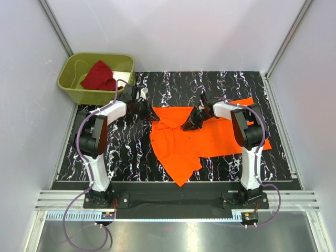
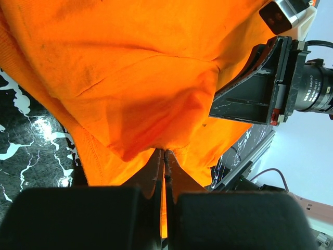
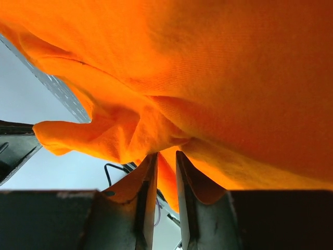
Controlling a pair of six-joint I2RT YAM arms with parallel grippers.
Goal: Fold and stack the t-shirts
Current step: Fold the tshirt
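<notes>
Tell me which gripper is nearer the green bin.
Left. The left gripper sits just right of the bin, pinching the orange shirt; the right gripper is farther right, mid-table, on the same shirt.

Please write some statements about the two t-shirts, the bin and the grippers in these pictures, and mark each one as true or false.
1. The dark red t-shirt lies in the olive-green bin. True.
2. The left gripper and the right gripper each pinch the orange t-shirt. True.
3. The orange t-shirt is folded into a neat square. False: it lies loose and wrinkled on the table.
4. The bin stands at the far right. False: it stands at the far left.
5. The two t-shirts are stacked. False: they lie apart, one in the bin and one on the table.
</notes>
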